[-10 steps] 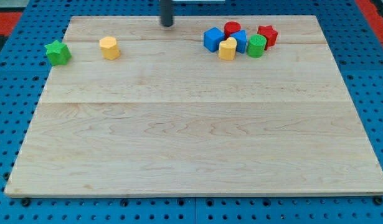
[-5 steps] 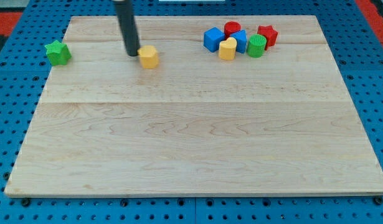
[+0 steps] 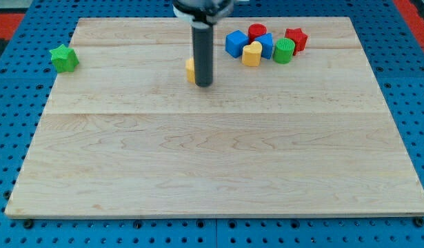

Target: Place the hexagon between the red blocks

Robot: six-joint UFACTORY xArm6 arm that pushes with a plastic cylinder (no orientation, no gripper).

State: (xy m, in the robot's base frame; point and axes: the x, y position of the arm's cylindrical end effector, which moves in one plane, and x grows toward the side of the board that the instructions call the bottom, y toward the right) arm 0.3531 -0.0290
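Task midway: yellow hexagon (image 3: 189,69) touches the rod tip (image 3: 204,85) on its left, mostly hidden. Red cylinder (image 3: 257,31) and red star (image 3: 296,38) lie well right. End effector grasps nothing.

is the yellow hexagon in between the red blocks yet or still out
Still out. The yellow hexagon sits left of the cluster, mostly hidden behind my tip, well apart from the red cylinder and red star.

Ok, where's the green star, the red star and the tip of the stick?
green star (image 3: 63,58), camera view, middle of its top face
red star (image 3: 296,37), camera view, middle of its top face
my tip (image 3: 204,85), camera view, very end of the rod
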